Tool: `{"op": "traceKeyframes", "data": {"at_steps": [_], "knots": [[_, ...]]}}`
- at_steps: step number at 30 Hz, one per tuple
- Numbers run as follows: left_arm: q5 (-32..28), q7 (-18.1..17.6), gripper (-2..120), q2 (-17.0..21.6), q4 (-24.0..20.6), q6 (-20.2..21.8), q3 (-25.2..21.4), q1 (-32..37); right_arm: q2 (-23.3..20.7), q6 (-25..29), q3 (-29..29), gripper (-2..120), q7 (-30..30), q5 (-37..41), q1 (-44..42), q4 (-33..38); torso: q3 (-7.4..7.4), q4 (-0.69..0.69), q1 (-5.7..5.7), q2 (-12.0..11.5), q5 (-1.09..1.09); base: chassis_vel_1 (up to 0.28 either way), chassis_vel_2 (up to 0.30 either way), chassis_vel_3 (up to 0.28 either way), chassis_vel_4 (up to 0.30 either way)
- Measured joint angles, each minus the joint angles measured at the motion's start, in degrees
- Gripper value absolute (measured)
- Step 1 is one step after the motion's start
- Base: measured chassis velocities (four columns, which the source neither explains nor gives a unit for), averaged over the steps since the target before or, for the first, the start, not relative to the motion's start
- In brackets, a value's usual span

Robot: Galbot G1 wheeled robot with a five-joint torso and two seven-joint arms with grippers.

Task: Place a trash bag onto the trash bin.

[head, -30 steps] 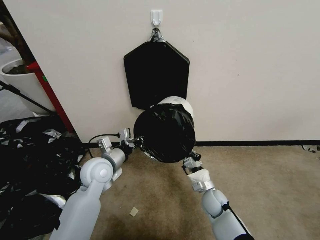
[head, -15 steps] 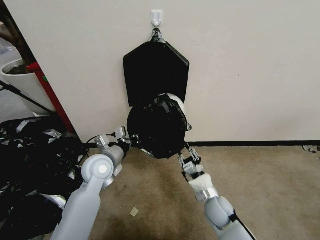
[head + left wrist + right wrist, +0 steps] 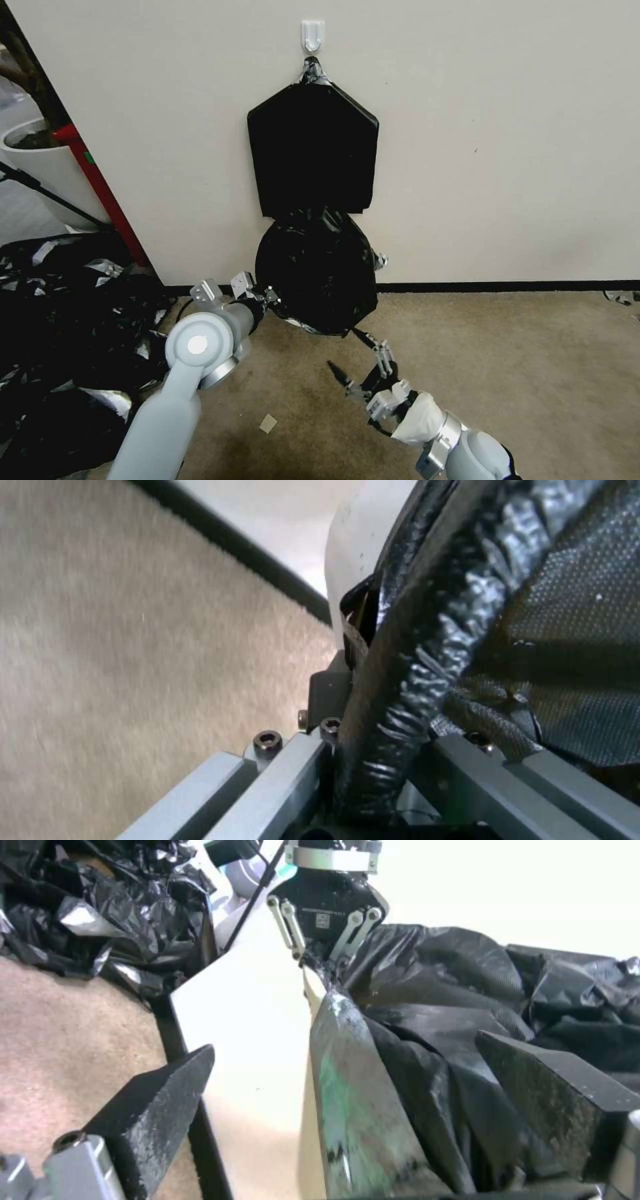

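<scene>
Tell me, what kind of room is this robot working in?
Probably an indoor test room or office corner: a plain wall with a hook, carpet, and a heap of black plastic beside a planter pot.

No text, brand, number or sign can be read anywhere in these pictures. In the right wrist view, the black body of the left gripper (image 3: 320,960) carries a small white sticker with print at about 12 o'clock in the frame, but its characters are too small and blurred to make out.
</scene>
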Motion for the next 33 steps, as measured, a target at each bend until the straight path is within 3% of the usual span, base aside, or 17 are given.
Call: {"op": "traceKeyframes", "data": {"at_steps": [9, 14, 19, 21, 23, 33], "knots": [[-8.71, -1.9, 0, -1.41, -1.4, -0.18, -4.15, 2.01, 2.41, -4.85, -0.36, 90, 9.13, -7.96, 1.46, -0.93, 0.0, 0.0, 0.0, 0.0, -0.01, 0.0, 0.0, 0.0, 0.0], [-12.32, -1.98, 0, -2.44, -2.2, -0.03, -6.79, 2.43, 3.24, -8.41, -1.35, 69, 14.99, -8.15, 1.39, -1.13, 0.0, 0.0, 0.0, 0.0, 0.0, 0.0, 0.0, 0.0, 0.0], [-13.53, -1.92, 0, -2.95, -2.25, 0.11, -8.24, 2.49, 3.37, -10.06, -1.63, 55, 17.27, -7.79, 1.14, -1.06, 0.0, 0.01, 0.0, 0.0, 0.0, 0.0, 0.0, 0.0, 0.0], [-14.12, -1.74, 0, -3.15, -2.1, 0.19, -9.26, 2.32, 3.39, -10.41, -2.1, 44, 17.94, -7.29, 0.33, -0.62, 0.01, 0.0, 0.0, 0.0, 0.02, 0.0, 0.0, 0.0, 0.0], [-14.3, -1.73, 0, -3.23, -1.92, 0.27, -9.57, 2.21, 3.39, -10.46, -2.32, 45, 18.03, -7.01, -0.08, -0.56, 0.01, 0.0, 0.0, 0.0, -0.02, 0.0, 0.0, 0.0, 0.0], [-16.07, -1.45, 0, -4.06, -2.14, 1.12, -10.78, 3.13, 4.05, -12.98, -2.29, 87, 19.24, -6.63, 0.44, -1.13, 0.01, 0.0, 0.0, 0.0, 0.0, 0.0, 0.0, 0.0, 0.0]]}}
